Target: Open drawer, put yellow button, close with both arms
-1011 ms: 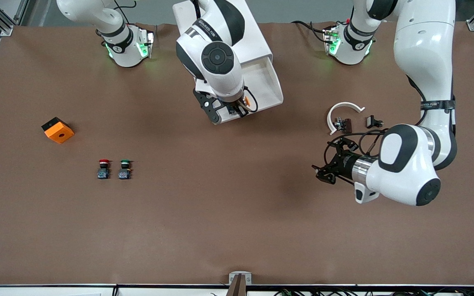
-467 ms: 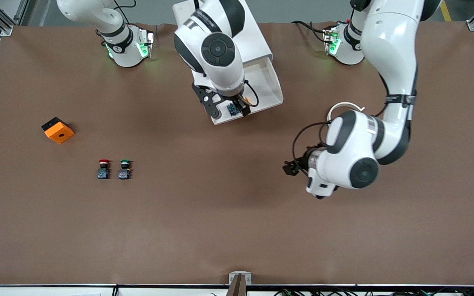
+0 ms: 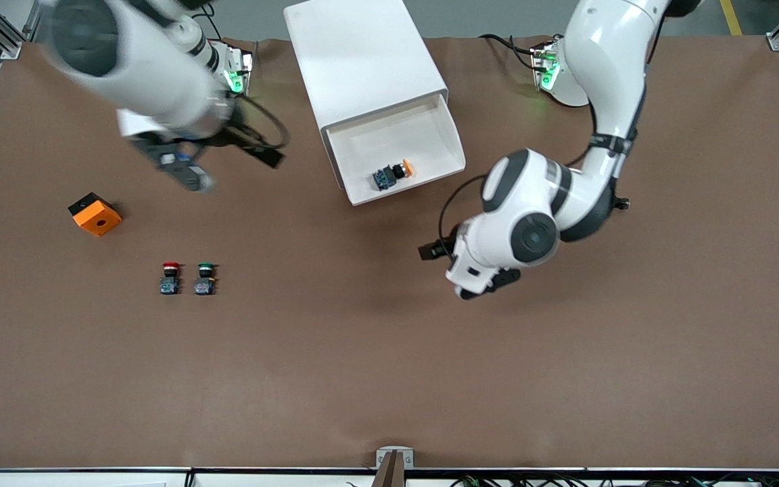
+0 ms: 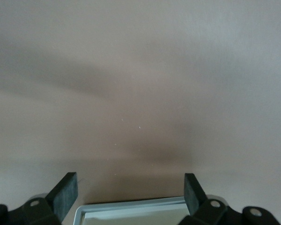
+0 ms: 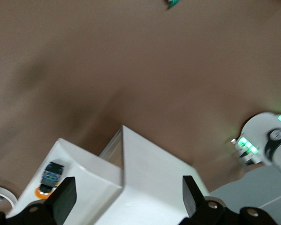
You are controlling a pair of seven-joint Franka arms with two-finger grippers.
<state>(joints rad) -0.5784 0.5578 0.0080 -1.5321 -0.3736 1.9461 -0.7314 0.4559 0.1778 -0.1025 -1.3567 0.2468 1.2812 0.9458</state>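
Front view: yellow button (image 3: 391, 174) lying in the open drawer (image 3: 423, 128); left gripper (image 4: 130, 192) and right gripper (image 5: 126, 197) both spread, empty, over bare table (image 3: 362, 352).

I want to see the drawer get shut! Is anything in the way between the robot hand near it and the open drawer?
Nothing visible is. The left gripper hangs open over bare table, nearer the camera than the open drawer. The yellow button lies inside it. The right gripper is off toward its own end.

A brown surface (image 3: 389, 379) is seen under a white cabinet (image 3: 362, 61), a yellow button (image 3: 393, 174) with a blue base, red-capped (image 3: 170, 277) and green-capped (image 3: 205, 277) buttons, and an orange block (image 3: 95, 214).
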